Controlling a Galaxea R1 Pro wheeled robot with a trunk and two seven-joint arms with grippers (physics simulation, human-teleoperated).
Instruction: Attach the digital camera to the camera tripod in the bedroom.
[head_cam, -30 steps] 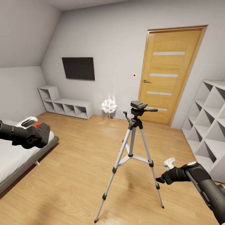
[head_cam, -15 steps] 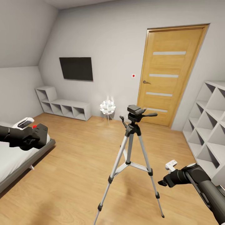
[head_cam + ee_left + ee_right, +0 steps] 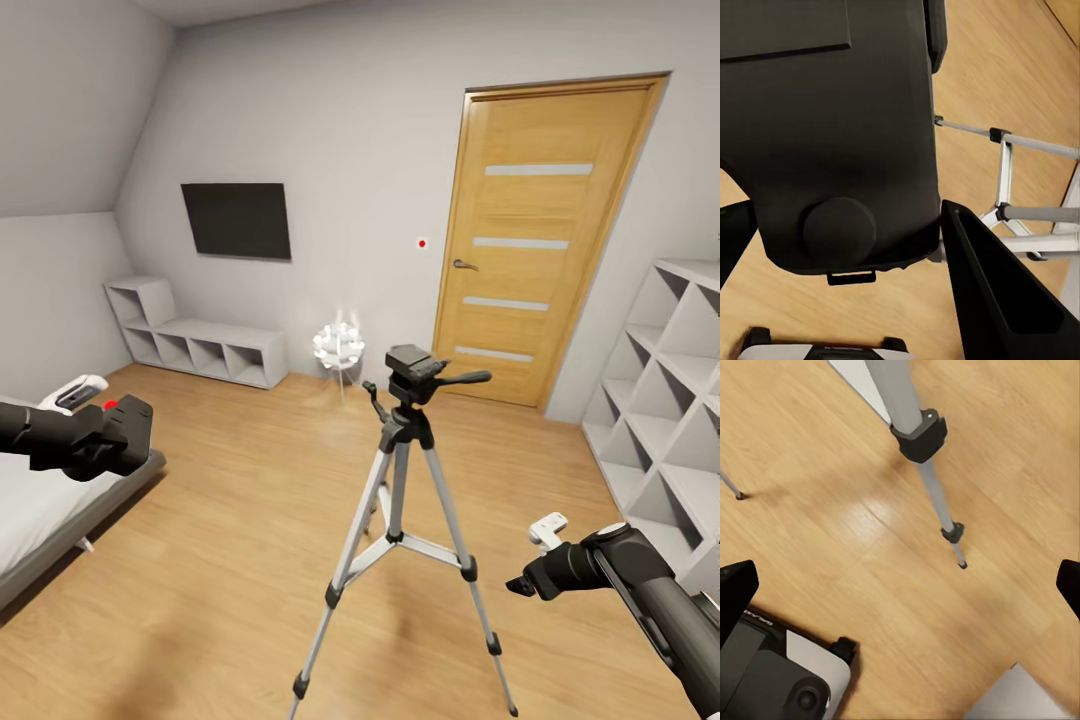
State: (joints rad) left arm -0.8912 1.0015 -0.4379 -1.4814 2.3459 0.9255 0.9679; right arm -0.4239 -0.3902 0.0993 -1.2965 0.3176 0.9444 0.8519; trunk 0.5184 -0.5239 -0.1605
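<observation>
— Is the light harsh?
— No, even and soft; the lamp (image 3: 337, 343) glows with slight bloom, and the tripod (image 3: 398, 520) drops only faint shadow.
— Sharpness?
— Crisp centrally, walls bowing outward at the edges.

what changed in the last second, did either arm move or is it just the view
Mostly the view: the whole room slid left and down, so the camera moved, likely the robot repositioning. The camera tripod stands as before. The left hand keeps holding the digital camera over the bed edge; the right hand stays open and empty, low beside the tripod's legs.
</observation>
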